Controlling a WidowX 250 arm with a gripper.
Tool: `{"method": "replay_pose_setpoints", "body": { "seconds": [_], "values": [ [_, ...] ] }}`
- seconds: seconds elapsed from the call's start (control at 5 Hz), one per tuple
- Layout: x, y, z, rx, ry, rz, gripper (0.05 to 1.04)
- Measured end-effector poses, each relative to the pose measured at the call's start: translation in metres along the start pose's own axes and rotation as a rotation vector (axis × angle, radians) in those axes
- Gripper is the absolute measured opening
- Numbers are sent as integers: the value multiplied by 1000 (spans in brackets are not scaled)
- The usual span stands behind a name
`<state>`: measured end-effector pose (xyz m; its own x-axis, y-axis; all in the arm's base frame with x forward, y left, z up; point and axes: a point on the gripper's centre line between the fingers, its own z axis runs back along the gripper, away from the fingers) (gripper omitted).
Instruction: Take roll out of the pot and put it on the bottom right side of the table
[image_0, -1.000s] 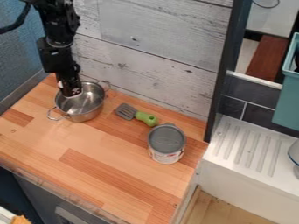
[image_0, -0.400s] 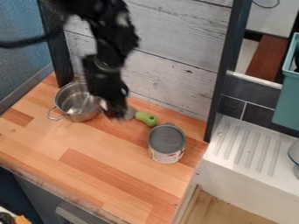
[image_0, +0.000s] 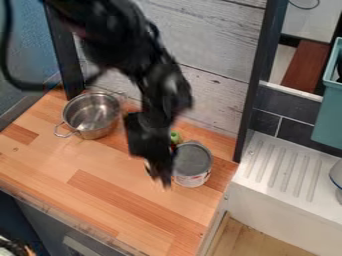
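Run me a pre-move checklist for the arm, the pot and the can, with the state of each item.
1. Roll out of the pot: ok, the inside is bare metal.
2. Pot upright on the table: ok.
3. Roll held securely by the gripper: cannot tell, its tip is blurred.
4. Gripper over the table's bottom right: not ok, it hangs short of there, left of the can.
5. Gap between gripper and can: cannot tell, they overlap or nearly so from this angle.
6. Can upright: ok.
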<state>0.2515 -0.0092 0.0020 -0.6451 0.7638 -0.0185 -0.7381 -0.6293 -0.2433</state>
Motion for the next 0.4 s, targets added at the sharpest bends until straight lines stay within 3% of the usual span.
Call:
{"method": "replay_pose_setpoints", "body": {
  "seconds": [0.4],
  "values": [
    [-13, 37, -32, 15, -46, -77, 419]
  ]
}}
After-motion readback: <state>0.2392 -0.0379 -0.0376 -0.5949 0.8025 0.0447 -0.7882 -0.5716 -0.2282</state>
